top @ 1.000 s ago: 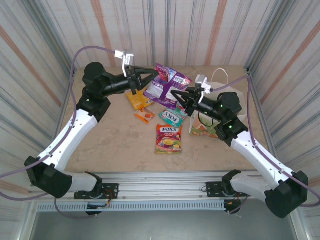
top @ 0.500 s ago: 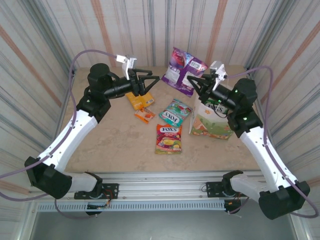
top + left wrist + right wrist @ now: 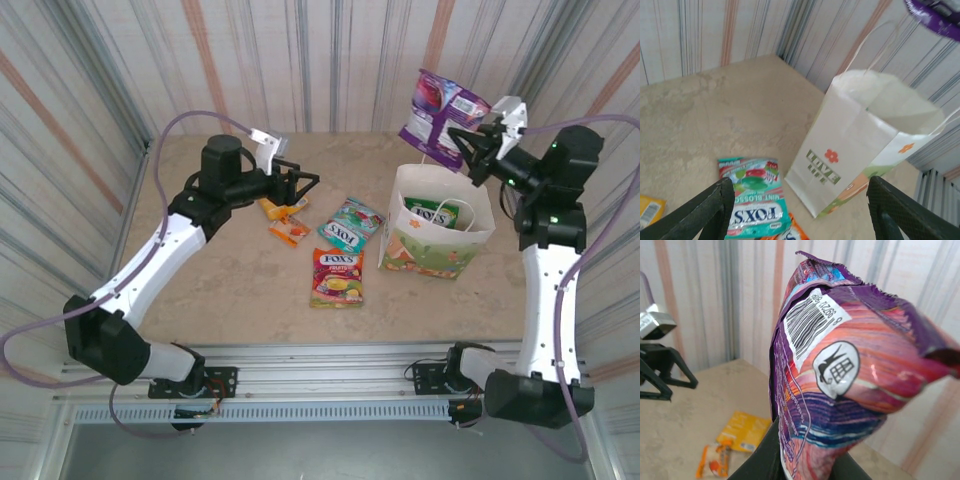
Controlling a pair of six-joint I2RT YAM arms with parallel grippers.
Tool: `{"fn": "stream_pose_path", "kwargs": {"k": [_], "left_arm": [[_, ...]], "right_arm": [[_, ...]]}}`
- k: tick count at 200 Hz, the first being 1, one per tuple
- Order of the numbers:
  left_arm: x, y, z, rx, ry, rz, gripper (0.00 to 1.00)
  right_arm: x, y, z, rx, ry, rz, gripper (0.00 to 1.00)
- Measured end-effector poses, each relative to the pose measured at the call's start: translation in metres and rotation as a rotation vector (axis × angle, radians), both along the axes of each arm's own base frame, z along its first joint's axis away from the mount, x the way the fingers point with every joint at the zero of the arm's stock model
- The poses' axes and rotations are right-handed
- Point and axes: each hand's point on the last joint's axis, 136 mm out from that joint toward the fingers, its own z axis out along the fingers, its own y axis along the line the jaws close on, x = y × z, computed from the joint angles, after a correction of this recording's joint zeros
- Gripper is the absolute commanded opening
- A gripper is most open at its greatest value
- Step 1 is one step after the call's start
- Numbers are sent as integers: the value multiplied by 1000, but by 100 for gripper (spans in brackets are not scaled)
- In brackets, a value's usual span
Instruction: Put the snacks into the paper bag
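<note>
Top camera: bright, even, diffuse light, no hard source to be seen. Shadows on the table (image 3: 230, 290) are faint and soft-edged. The white paper bag (image 3: 478, 225) is close to washed out on its upper wall. Wall stripes splay toward the corners, a wide-angle stretch.

Left wrist: slightly hazy, low contrast. The bag's inside glows pale. The fingers (image 3: 705, 212) of the left gripper (image 3: 800, 180) are dark and soft at the bottom edge. The purple packet (image 3: 935, 20) is blurred in the top corner.

Right wrist: the purple packet (image 3: 840, 390) is close, barcode sharp, sheen across the foil. The gold-orange packet (image 3: 742, 430) behind is out of focus.
</note>
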Motion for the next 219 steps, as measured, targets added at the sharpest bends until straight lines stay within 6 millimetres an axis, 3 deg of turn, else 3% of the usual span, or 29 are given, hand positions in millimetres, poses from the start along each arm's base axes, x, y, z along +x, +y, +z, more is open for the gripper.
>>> {"fn": "stream_pose_path", "kwargs": {"k": [29, 82, 151, 219], "left_arm": [[8, 1, -28, 55, 58, 19, 72], [14, 0, -57, 108, 119, 22, 71], [16, -3, -73, 129, 160, 17, 71], [15, -5, -75, 131, 161, 12, 70]], "right_arm": [[2, -25, -24, -45, 72, -27, 2], [-14, -27, -68, -242, 159, -15, 1], [-29, -35, -117, -558, 301, -21, 5], [-26, -38, -159, -753, 452, 27, 9]]}}
